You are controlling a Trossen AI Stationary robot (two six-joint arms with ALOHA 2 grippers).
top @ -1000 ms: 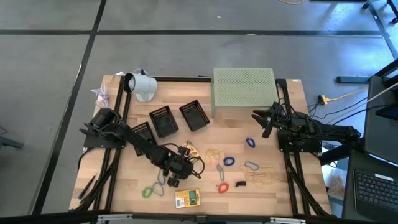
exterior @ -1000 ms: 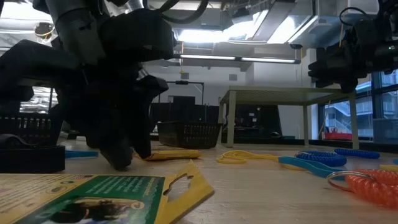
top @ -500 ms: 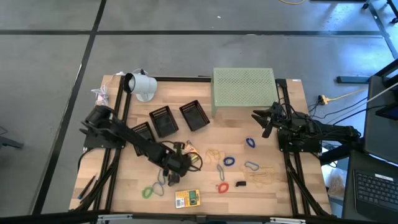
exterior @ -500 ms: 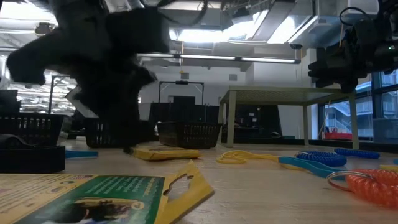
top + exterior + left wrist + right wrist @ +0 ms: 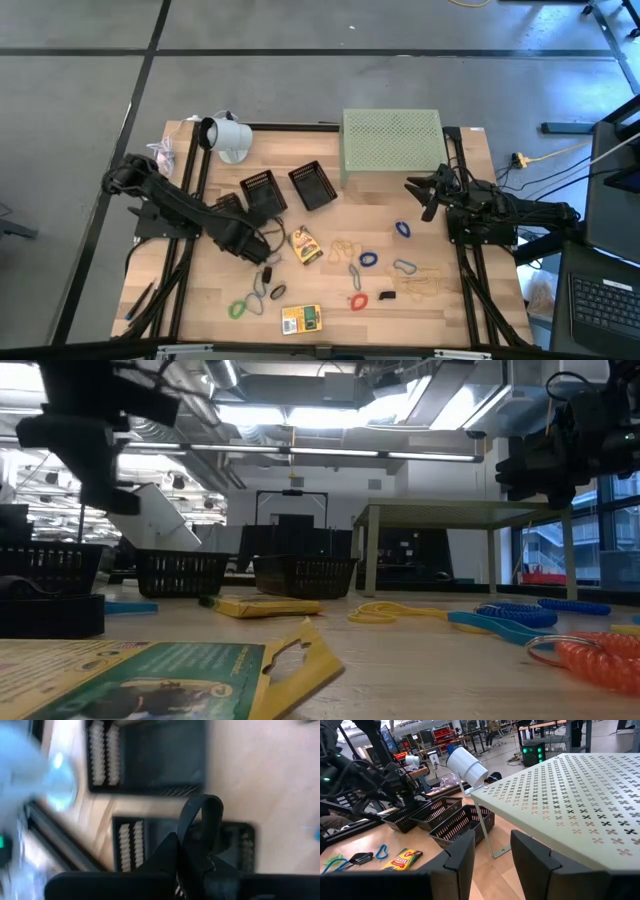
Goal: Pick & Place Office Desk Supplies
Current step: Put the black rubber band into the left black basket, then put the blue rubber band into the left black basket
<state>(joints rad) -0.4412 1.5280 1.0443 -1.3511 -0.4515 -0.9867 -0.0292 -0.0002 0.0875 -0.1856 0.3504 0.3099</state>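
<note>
A black looped strap is pinched in the left end effector [image 5: 248,243], which hangs beside three black baskets [image 5: 263,192] near the bench's left edge. No supplies show inside the baskets, so sorting looks barely begun. Still loose across the middle of the bench [image 5: 470,300] are two yellow packets [image 5: 305,243], two blue bands [image 5: 368,259], one red band [image 5: 357,300], one green band [image 5: 237,309], two tan tangles [image 5: 420,288] and several small clips, too small to count. The right end effector [image 5: 425,195] waits by the right edge, fingers spread and empty.
</note>
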